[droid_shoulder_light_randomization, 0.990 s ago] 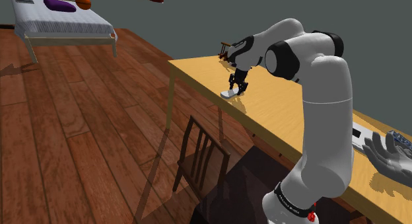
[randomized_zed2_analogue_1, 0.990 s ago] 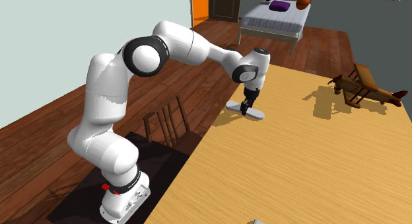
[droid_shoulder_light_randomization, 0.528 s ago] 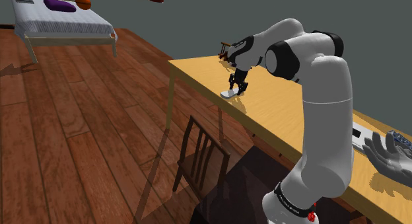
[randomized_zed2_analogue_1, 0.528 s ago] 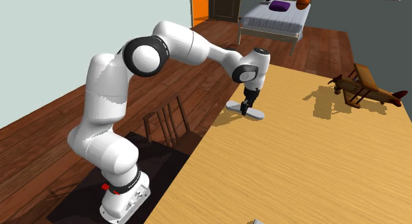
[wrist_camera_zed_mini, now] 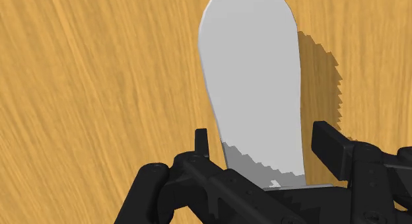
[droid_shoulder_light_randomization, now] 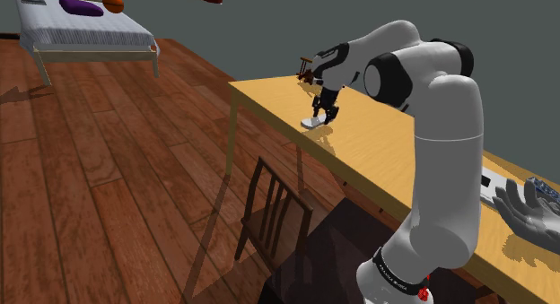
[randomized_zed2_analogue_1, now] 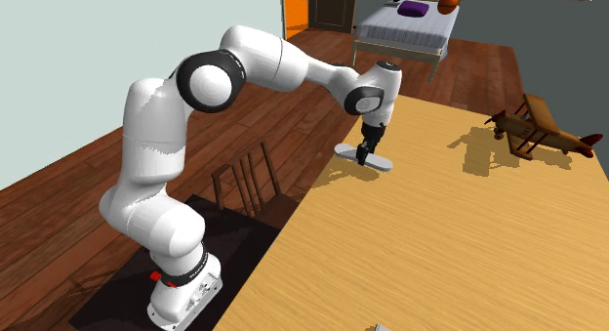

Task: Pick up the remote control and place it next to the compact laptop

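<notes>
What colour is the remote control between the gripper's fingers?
The remote control is plain pale grey; the wrist view shows it best.

This is a room in a home, a bedroom by the look of it. A bed point(droid_shoulder_light_randomization: 85, 29) with a pale wooden frame and a grey striped cover stands at the far end, with a purple pillow point(droid_shoulder_light_randomization: 81, 6) and an orange ball point(droid_shoulder_light_randomization: 112, 1) at its head. The floor point(droid_shoulder_light_randomization: 108, 168) is dark reddish wooden planks. A wooden chair point(droid_shoulder_light_randomization: 274, 212) sits beside a long, light wooden tabletop point(randomized_zed2_analogue_1: 439, 251), which carries a wooden toy plane point(randomized_zed2_analogue_1: 537, 129). The walls point(randomized_zed2_analogue_1: 98, 65) are plain and painted, and a dark door point(randomized_zed2_analogue_1: 332, 2) stands near the bed.
</notes>
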Tool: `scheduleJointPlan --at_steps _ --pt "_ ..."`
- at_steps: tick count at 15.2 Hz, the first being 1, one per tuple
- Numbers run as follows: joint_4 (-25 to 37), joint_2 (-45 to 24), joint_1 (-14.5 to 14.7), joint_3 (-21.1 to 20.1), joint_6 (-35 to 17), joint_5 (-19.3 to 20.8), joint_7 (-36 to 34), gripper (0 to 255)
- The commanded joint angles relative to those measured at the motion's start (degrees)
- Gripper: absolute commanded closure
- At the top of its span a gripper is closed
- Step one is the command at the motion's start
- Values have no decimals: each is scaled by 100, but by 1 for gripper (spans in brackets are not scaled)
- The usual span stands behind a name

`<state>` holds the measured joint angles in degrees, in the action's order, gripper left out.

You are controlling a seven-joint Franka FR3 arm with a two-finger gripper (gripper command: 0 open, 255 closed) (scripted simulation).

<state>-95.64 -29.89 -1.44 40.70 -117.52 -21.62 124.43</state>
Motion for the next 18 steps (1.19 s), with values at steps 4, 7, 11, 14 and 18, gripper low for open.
scheduleJointPlan --at_steps 4,7,11,14,18 --pt "186 149 27 80 303 124 -72 255" --pt "311 229 40 120 490 192 -116 255" --pt "500 321 48 167 748 272 -170 255" --pt "642 373 46 193 927 318 -203 255" --pt "-348 1112 256 481 558 718 -21 255"
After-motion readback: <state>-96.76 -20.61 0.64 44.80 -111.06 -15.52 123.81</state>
